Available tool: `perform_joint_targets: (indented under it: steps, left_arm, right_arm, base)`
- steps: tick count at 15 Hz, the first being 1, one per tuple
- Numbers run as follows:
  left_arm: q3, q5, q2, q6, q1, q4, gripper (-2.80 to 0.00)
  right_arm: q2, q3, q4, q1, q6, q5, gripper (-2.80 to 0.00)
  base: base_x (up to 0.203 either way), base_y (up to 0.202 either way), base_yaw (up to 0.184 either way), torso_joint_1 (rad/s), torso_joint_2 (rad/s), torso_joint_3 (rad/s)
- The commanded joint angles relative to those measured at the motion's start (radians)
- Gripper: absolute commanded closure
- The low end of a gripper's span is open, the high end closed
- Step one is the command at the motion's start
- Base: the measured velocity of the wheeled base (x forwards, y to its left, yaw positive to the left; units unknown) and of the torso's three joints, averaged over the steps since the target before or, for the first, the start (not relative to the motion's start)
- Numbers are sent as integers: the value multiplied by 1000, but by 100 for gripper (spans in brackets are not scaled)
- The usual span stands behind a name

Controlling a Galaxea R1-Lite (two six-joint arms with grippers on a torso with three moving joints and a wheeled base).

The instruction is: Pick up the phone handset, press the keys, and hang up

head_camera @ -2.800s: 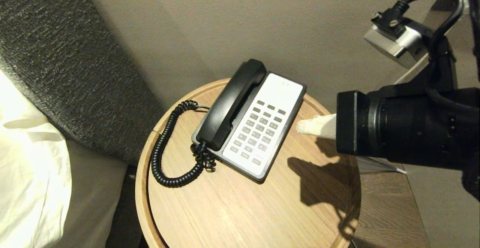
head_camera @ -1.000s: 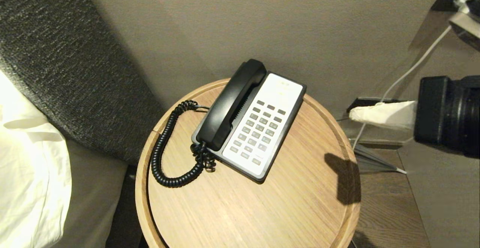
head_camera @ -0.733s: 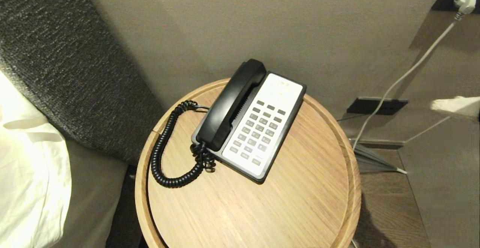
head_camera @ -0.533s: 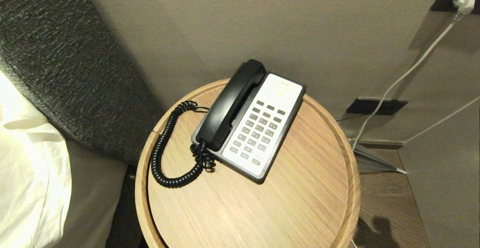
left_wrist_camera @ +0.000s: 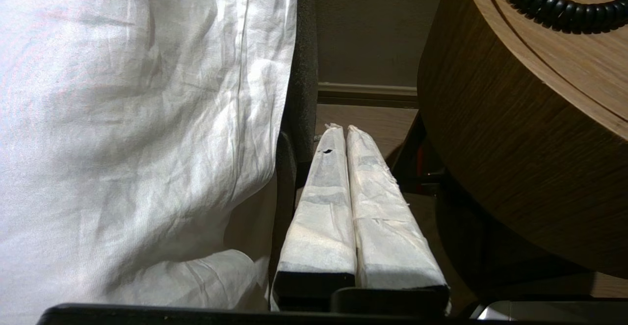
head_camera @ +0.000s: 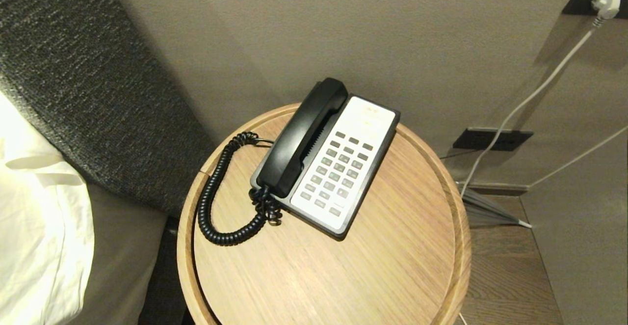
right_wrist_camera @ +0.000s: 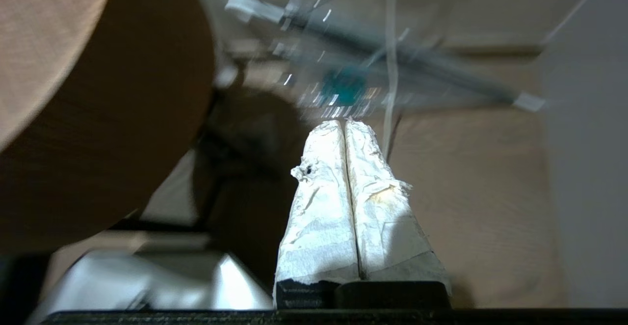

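Round wooden table (head_camera: 392, 266) bears the glossy black phone handset (head_camera: 301, 136), cradled; both grippers' jaws pressed together.

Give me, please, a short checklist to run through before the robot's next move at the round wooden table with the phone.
1. Glossy black curved handset seated on the black-and-white phone base: ok.
2. Grey keys uncovered: ok.
3. Black coiled cord lying on the round wooden table, not snagged: ok.
4. Left gripper shut and empty, low between the white bedsheet and the table's side: ok.
5. Right gripper shut and empty, low beside the table: ok.
6. Both arms clear of the tabletop in the head view: ok.
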Motion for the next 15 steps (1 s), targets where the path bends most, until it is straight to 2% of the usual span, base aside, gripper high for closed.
perform_joint_targets:
  steps: [1,4,6,10,15]
  left_arm:
    - [37,0,2,-1,0,-1,0]
    - [37,0,2,-1,0,-1,0]
    - [37,0,2,0,0,-1,0]
    - [37,0,2,1,0,-1,0]
    - [37,0,2,-1,0,-1,0]
  right_arm:
    - [-123,91,-41,-7,-3,-40,0]
    - [-169,135,-112,-8,-8,-70,0]
    - [-170,133,-85,-8,-57,-64,0]
    - [-170,133,-83,-8,-82,-56,0]
    - [-171,131,-82,-8,-74,-57,0]
  base:
    - [0,0,0,0,0,0]
    - [0,0,0,0,0,0]
    - [0,0,0,0,0,0]
    - [0,0,0,0,0,0]
    - [0,0,0,0,0,0]
